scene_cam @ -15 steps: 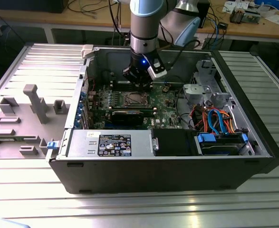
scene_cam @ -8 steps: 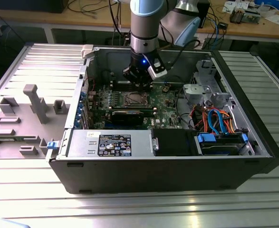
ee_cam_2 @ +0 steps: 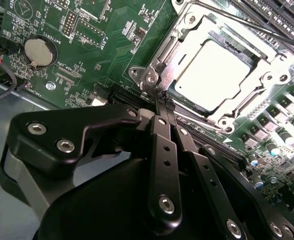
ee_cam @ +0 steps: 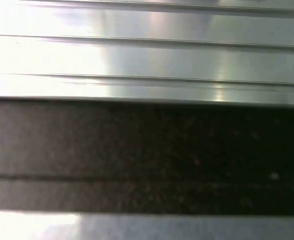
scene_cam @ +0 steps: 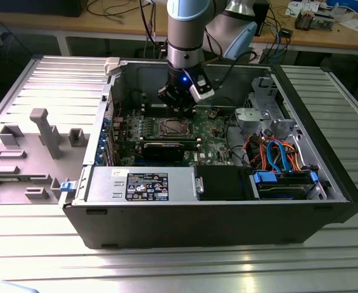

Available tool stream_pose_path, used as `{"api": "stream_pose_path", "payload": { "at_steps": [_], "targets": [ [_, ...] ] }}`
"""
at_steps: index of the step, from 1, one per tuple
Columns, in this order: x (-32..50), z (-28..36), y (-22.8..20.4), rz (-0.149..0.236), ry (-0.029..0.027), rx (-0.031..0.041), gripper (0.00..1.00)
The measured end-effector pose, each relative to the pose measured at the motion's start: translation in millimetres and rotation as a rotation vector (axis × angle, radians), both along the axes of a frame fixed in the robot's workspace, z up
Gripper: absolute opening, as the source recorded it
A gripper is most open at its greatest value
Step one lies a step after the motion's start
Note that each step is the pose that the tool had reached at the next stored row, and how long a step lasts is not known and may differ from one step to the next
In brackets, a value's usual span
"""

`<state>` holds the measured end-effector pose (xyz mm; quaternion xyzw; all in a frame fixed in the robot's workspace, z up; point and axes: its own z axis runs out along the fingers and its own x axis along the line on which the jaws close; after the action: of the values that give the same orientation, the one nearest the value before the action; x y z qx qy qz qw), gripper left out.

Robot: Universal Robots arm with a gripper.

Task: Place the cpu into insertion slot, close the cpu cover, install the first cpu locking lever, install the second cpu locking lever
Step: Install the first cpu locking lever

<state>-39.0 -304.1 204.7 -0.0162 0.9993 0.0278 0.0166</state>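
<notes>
The cpu (ee_cam_2: 212, 67) lies flat in the insertion slot (scene_cam: 171, 128), its pale metal top showing through the cut-out of the cpu cover (ee_cam_2: 179, 37). The cover rests down around the chip. A thin metal lever rod (ee_cam_2: 257, 27) runs along the socket's side nearest the memory slots. My gripper (ee_cam_2: 159, 97) has its black fingers pressed together, the tips at one corner of the socket frame, with nothing visibly held between them. In the exterior view the gripper (scene_cam: 177, 108) hangs just above the back edge of the socket inside the open computer case (scene_cam: 203, 226).
A black graphics card (scene_cam: 166, 149) lies in front of the socket and a power supply (scene_cam: 142, 183) nearer still. Memory slots (ee_cam_2: 267, 10) and a coin battery (ee_cam_2: 39, 52) flank the socket. Cables (scene_cam: 276, 152) fill the case's right. Grey fixtures (scene_cam: 44, 131) stand on the ribbed table.
</notes>
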Motion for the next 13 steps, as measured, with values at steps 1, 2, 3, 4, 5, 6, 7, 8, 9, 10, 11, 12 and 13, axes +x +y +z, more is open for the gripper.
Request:
{"api": "stream_pose_path", "payload": {
  "at_steps": [1, 2, 3, 4, 5, 6, 7, 8, 9, 10, 11, 12, 13],
  "targets": [
    [0.0, -0.6, 0.8, 0.0, -0.0001, -0.0005, 0.11],
    [0.0, -0.9, 1.1, 0.0, -0.0001, -0.0004, 0.11],
    [0.1, -1.1, 1.4, 0.0, -0.0002, -0.0005, 0.11],
    [0.1, -1.0, 1.4, 0.0, -0.0001, -0.0006, 0.11],
    [0.1, -1.0, 1.4, 0.0, 0.0, -0.0006, 0.11],
    [0.0, -1.0, 1.4, 0.0, 0.0, -0.0006, 0.11],
    [0.0, -1.1, 1.4, 0.0, 0.0, -0.0006, 0.11],
    [0.0, -1.0, 1.5, 0.0, 0.0001, -0.0007, 0.11],
    [0.1, -0.9, 1.5, 0.0, 0.0, -0.0007, 0.11],
    [0.0, 0.0, 1.5, 0.0, 0.0, -0.0012, 0.11],
    [0.1, 0.6, 1.5, 0.0, -0.0002, -0.0013, 0.11],
    [0.0, 0.6, 1.4, 0.0, -0.0002, -0.0017, 0.11],
    [0.0, 0.6, 1.4, 0.0, -0.0001, -0.0026, 0.11]
  ]
}}
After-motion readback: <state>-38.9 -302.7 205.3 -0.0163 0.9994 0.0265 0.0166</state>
